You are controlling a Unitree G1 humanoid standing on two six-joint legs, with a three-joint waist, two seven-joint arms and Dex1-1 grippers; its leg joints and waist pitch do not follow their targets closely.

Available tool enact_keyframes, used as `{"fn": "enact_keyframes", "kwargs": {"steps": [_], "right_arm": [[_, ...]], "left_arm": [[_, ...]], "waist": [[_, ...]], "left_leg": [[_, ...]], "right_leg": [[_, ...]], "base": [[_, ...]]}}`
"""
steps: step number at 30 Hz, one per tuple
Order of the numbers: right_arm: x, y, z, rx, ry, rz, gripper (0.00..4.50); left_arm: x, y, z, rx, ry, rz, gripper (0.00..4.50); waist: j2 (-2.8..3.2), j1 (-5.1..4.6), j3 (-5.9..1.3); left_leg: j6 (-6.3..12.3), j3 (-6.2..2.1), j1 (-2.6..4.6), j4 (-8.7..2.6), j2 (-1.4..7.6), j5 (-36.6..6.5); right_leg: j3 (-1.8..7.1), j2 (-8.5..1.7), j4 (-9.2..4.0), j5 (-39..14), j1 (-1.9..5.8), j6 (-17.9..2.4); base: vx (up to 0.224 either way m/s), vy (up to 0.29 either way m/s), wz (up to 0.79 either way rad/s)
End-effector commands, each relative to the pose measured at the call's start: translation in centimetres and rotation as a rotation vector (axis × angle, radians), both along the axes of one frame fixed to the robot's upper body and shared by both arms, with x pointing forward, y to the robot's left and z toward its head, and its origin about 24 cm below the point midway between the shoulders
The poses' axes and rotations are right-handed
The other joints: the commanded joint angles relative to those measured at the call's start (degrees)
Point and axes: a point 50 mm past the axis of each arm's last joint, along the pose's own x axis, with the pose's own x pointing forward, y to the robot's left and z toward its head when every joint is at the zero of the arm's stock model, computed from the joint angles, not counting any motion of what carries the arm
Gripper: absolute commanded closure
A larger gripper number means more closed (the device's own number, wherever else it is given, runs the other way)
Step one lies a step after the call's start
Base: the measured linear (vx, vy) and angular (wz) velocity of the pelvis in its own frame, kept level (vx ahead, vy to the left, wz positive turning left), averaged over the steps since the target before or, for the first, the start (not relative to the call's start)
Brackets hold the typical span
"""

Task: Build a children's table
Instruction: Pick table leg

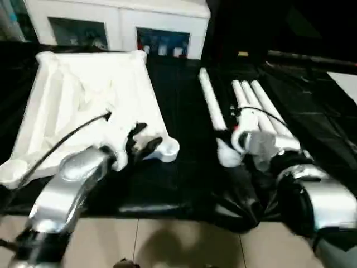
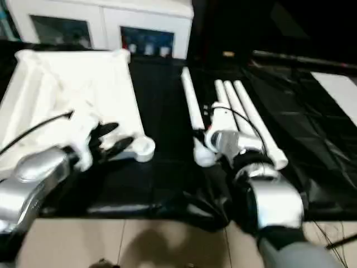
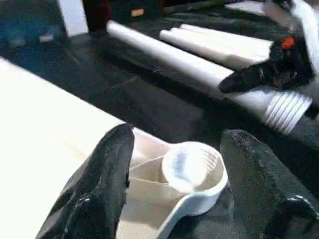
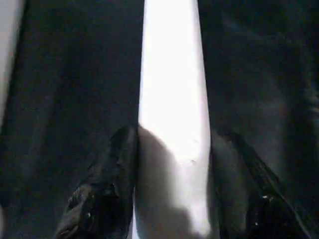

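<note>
While the left gripper (image 3: 174, 184) gapes open astride the tabletop's (image 1: 83, 95) corner socket (image 3: 192, 167) at eight o'clock, the right gripper (image 4: 172, 184) straddles a leg (image 4: 172, 89) at three o'clock, fingers touching it.

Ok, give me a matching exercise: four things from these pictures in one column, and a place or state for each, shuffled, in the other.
1. tabletop
2. left gripper
3. right gripper
4. cabinet

A. fingers either side of a white leg
B. at the back, glass doors
C. lying ribbed side up on the black sheet
D. open at a round corner socket

Pairs: 1-C, 2-D, 3-A, 4-B
</note>
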Motion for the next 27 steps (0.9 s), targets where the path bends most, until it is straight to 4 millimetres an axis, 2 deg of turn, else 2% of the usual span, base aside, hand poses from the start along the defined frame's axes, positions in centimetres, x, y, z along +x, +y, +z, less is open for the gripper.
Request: {"fn": "enact_keyframes", "kwargs": {"steps": [1, 2, 3, 6, 7, 8, 9, 10, 11, 12, 13, 16, 17, 19, 21, 23, 25, 27], "right_arm": [[0.3, -0.5, 0.8, 0.032, -0.074, -0.014, 2.69], [0.3, -0.4, 1.0, 0.039, -0.093, 0.001, 2.70], [0.3, -0.3, 1.4, 0.059, -0.149, 0.036, 2.70], [-0.1, 0.4, 3.6, 0.135, -0.349, 0.170, 2.70], [-0.2, 0.5, 4.0, 0.147, -0.384, 0.191, 2.70], [-0.4, 0.6, 4.4, 0.160, -0.419, 0.213, 2.70], [-1.1, 0.8, 5.7, 0.171, -0.509, 0.280, 2.70], [-1.1, 0.8, 5.7, 0.170, -0.512, 0.283, 2.70], [-1.6, 1.1, 6.4, 0.155, -0.565, 0.328, 2.70], [-1.9, 1.4, 6.8, 0.138, -0.598, 0.350, 2.70], [-2.3, 1.9, 7.2, 0.149, -0.619, 0.371, 2.70], [-3.2, 3.2, 7.5, 0.132, -0.641, 0.431, 2.70], [-3.5, 3.8, 7.5, 0.099, -0.657, 0.457, 2.70], [-3.8, 4.5, 7.6, 0.091, -0.670, 0.468, 2.70], [-4.5, 5.8, 7.9, 0.091, -0.694, 0.505, 2.70], [-5.1, 6.4, 7.5, 0.050, -0.687, 0.559, 2.70], [-5.3, 6.4, 7.1, 0.011, -0.681, 0.567, 2.70], [-5.4, 6.5, 7.0, -0.004, -0.678, 0.566, 2.70]], "left_arm": [[0.4, -0.4, 1.1, -0.067, -0.007, 0.000, 0.98], [0.7, -0.7, 1.3, -0.118, 0.014, 0.002, 0.98], [1.1, -1.1, 1.6, -0.199, 0.062, 0.004, 0.87], [2.3, -2.1, 2.7, -0.399, 0.156, -0.012, 0.60], [2.4, -2.3, 2.9, -0.421, 0.156, -0.018, 0.56], [2.6, -2.4, 3.2, -0.442, 0.156, -0.024, 0.49], [3.4, -3.3, 4.3, -0.536, 0.174, -0.061, 0.39], [3.4, -3.4, 4.3, -0.540, 0.175, -0.062, 0.27], [3.9, -4.0, 4.9, -0.582, 0.191, -0.084, 0.20], [4.1, -4.3, 5.1, -0.594, 0.205, -0.090, 0.16], [4.4, -4.4, 5.0, -0.596, 0.216, -0.076, 0.14], [4.9, -4.3, 4.5, -0.608, 0.244, -0.024, 0.00], [5.0, -4.3, 4.4, -0.645, 0.260, -0.018, 0.00], [5.0, -4.3, 4.1, -0.664, 0.278, -0.010, 0.00], [5.1, -4.5, 3.5, -0.654, 0.293, 0.016, 0.00], [5.3, -4.6, 4.1, -0.706, 0.281, 0.006, 0.00], [5.4, -4.9, 4.8, -0.746, 0.278, -0.012, 0.00], [5.5, -5.0, 5.0, -0.749, 0.279, -0.017, 0.00]], "waist": [[1.75, 0.22, -4.75], [1.79, 0.35, -4.75], [1.93, 0.46, -4.81], [1.39, 0.84, -4.84], [0.77, 1.12, -4.86], [0.93, 1.08, -4.86], [-1.07, 0.59, -4.76], [0.15, 1.35, -4.88], [0.01, 1.17, -4.62], [-0.45, 1.09, -4.57], [-0.42, 1.13, -4.46], [-0.12, 0.92, -4.30], [0.06, 0.88, -4.45], [0.00, 0.83, -4.44], [0.46, 0.83, -4.50], [1.00, 0.85, -4.50], [0.67, 0.84, -4.47], [0.64, 0.90, -4.31]], "left_leg": [[-1.14, -0.66, 1.10, -3.97, 2.49, -4.29], [-0.52, -0.65, 0.84, -3.93, 2.35, -3.55], [-0.29, -0.68, 0.86, -3.87, 2.33, -3.13], [1.18, -0.48, 0.69, -3.68, 2.11, -1.47], [2.11, -0.63, 0.60, -3.72, 2.23, -1.03], [2.72, -0.73, 0.70, -3.79, 2.42, -0.77], [3.29, -0.51, 0.48, -3.82, 2.40, -0.54], [3.56, -0.56, 0.96, -3.65, 2.45, 0.15], [3.74, -0.47, 0.88, -3.78, 2.33, 0.13], [3.72, -0.55, 0.88, -3.84, 2.54, -0.40], [3.63, -0.56, 0.81, -3.91, 2.44, -0.81], [3.32, -0.65, 0.76, -3.97, 2.45, -1.58], [2.97, -0.69, 0.76, -3.93, 2.44, -1.47], [2.66, -0.72, 0.77, -4.02, 2.50, -1.36], [2.42, -0.80, 0.87, -4.05, 2.57, -1.65], [1.93, -0.92, 0.91, -4.12, 2.57, -1.88], [1.59, -0.87, 0.90, -4.17, 2.59, -2.32], [1.25, -0.80, 0.92, -4.20, 2.55, -3.31]], "right_leg": [[2.63, -4.33, -2.93, 7.18, 2.84, -15.99], [2.65, -4.25, -2.79, 8.27, 3.04, -16.20], [2.64, -4.28, -2.71, 8.68, 3.06, -16.27], [2.76, -4.12, -2.77, 10.94, 3.33, -16.17], [2.77, -4.42, -2.80, 10.54, 3.64, -15.94], [2.67, -4.53, -2.96, 9.52, 3.41, -15.71], [2.65, -4.34, -3.21, 8.59, 3.62, -15.46], [2.79, -4.68, -3.05, 7.78, 3.40, -15.19], [2.69, -4.39, -3.37, 7.09, 3.17, -14.88], [2.67, -4.57, -3.40, 6.23, 3.19, -14.82], [2.72, -4.59, -3.56, 4.61, 3.24, -14.14], [2.84, -4.60, -3.78, 2.33, 3.11, -13.22], [2.84, -4.62, -3.76, 2.48, 3.17, -13.09], [2.82, -4.61, -3.80, 2.91, 3.10, -13.26], [2.81, -4.58, -3.75, 3.33, 2.99, -13.43], [2.83, -4.49, -3.66, 4.53, 3.05, -13.26], [2.82, -4.53, -3.71, 5.32, 3.07, -13.62], [2.87, -4.57, -3.90, 3.95, 3.00, -13.65]], "base": [[0.000, 0.000, 0.00], [0.000, 0.000, 0.00], [0.000, 0.000, 0.00], [0.000, 0.000, 0.00], [0.000, 0.000, 0.00], [0.000, 0.000, 0.00], [0.000, 0.000, 0.00], [0.000, 0.000, 0.00], [0.000, 0.000, 0.00], [0.000, 0.000, 0.00], [0.000, 0.000, 0.00], [0.000, 0.000, 0.00], [0.000, 0.000, 0.00], [0.000, 0.000, 0.00], [0.000, 0.000, 0.00], [0.000, 0.000, 0.00], [0.000, 0.000, 0.00], [0.000, 0.000, 0.00]]}}
